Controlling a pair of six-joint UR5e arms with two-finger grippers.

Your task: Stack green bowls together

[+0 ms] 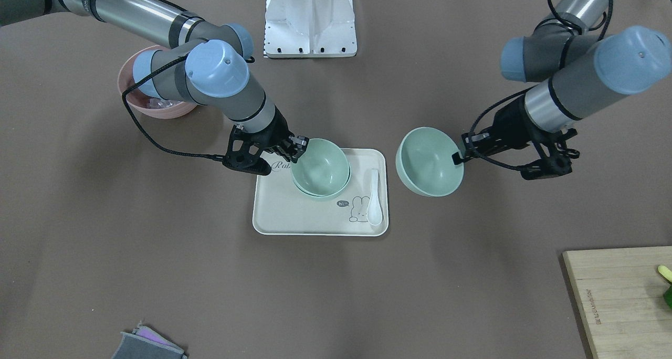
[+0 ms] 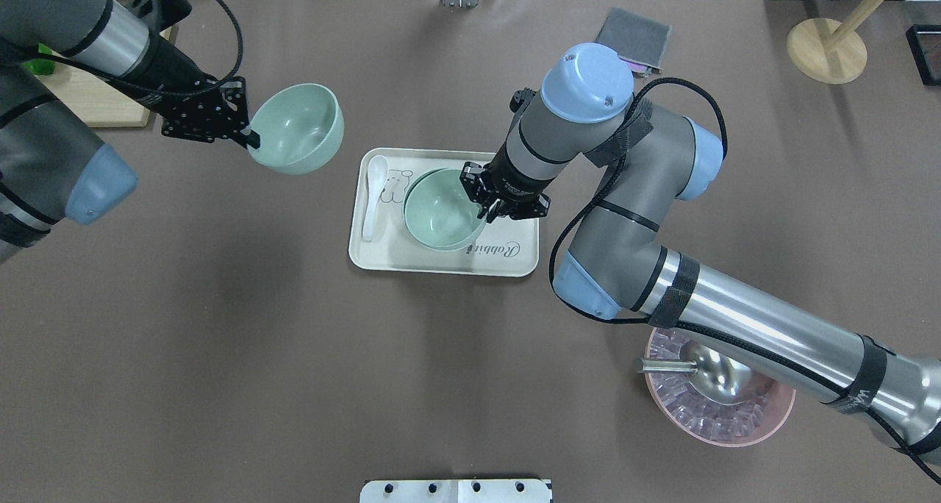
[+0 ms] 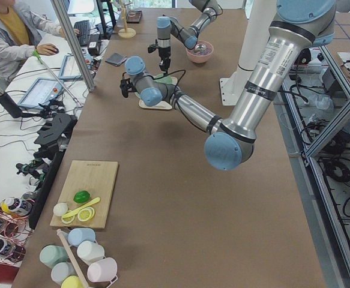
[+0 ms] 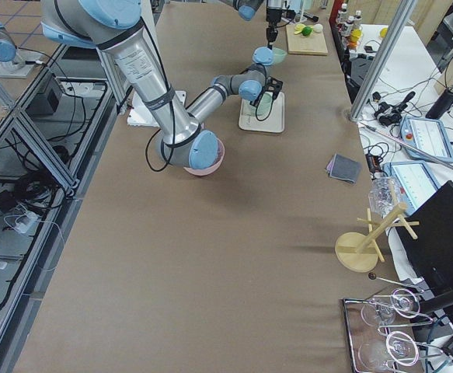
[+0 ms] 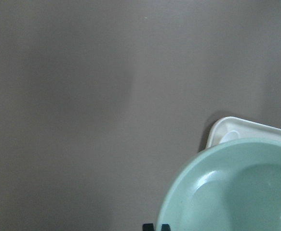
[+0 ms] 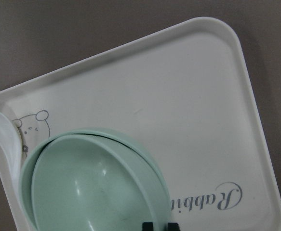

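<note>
Bowls in pale green sit one inside the other on the cream tray (image 1: 278, 214) at mid-table, both mouth up. The right gripper (image 2: 485, 212) pinches the rim of the upper green bowl (image 2: 439, 210) on the side toward the robot's right. Its two fingers are drawn close, with only the bowl's wall between them. The lower green bowl (image 1: 321, 196) shows as a thin crescent around the upper one and rests on the tray beside a printed rabbit.

Off the tray, on the robot's left, the left gripper (image 2: 248, 137) holds the third green bowl (image 2: 298, 128) clear of the brown table (image 2: 220, 356). Its fingers are clamped on the stretch of rim nearest that arm. This bowl also faces mouth up, and its body extends from the gripper toward the tray. It is near the tray's corner but not over it. All three bowls are round, with no long side.

A white spoon (image 1: 374, 201) lies on the tray along the edge on the robot's left, just beside the stack, with its scoop end pointing away from the robot. A pink ribbed bowl (image 2: 735, 431) holding a metal scoop (image 2: 709, 370) stands well apart, under the right arm. A wooden cutting board (image 1: 614, 296) lies at the far corner on the robot's left.
</note>
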